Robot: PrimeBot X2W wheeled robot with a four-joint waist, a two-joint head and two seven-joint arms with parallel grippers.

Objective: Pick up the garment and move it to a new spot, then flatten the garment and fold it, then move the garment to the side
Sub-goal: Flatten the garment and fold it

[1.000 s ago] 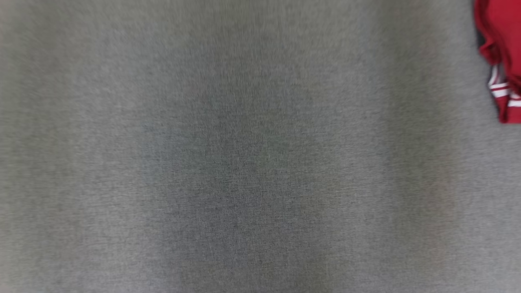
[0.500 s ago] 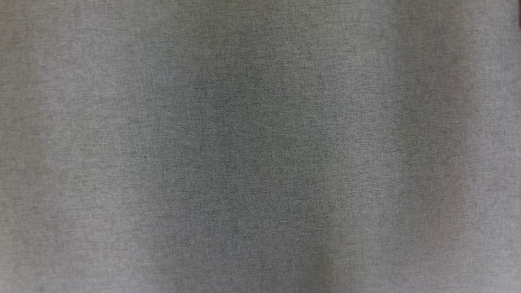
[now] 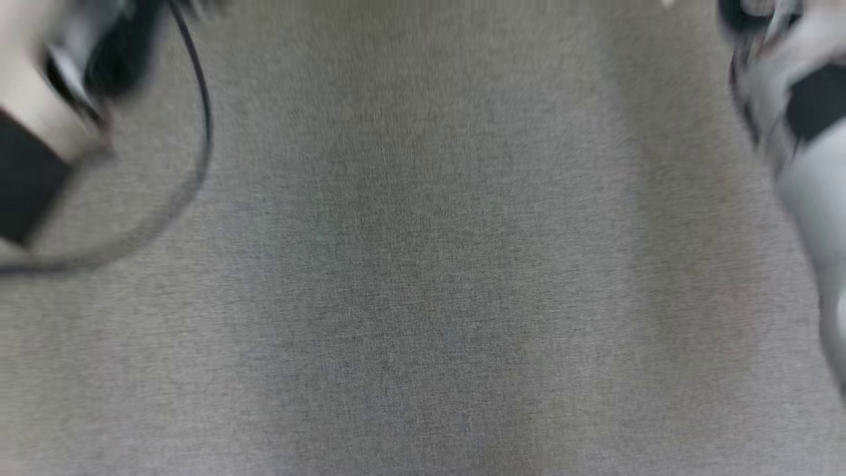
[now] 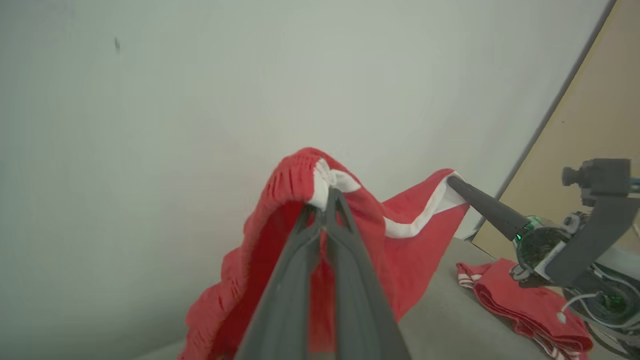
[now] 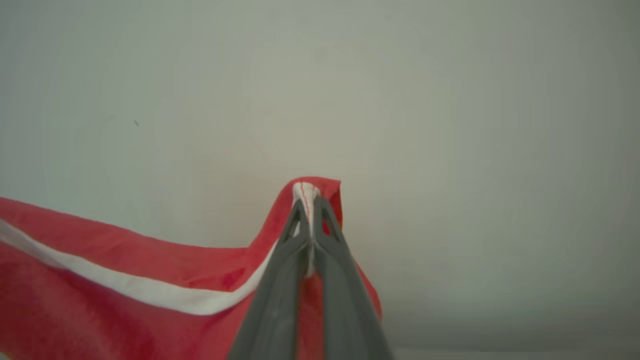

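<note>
The red garment (image 4: 425,235) hangs in the air over the grey bench (image 3: 423,297), its white-trimmed edge running left to right, one end pinched in the clenched left fingers (image 4: 327,215), the other in the clenched right fingers (image 5: 311,215).

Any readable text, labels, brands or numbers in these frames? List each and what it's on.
None can be read.
red garment: white stripe trim, no lettering.
second red garment: white stripes, no lettering.
grey surface: plain.
right wrist hardware: no legible label.
left forearm and right forearm in the head view: motion-blurred, nothing legible.
</note>
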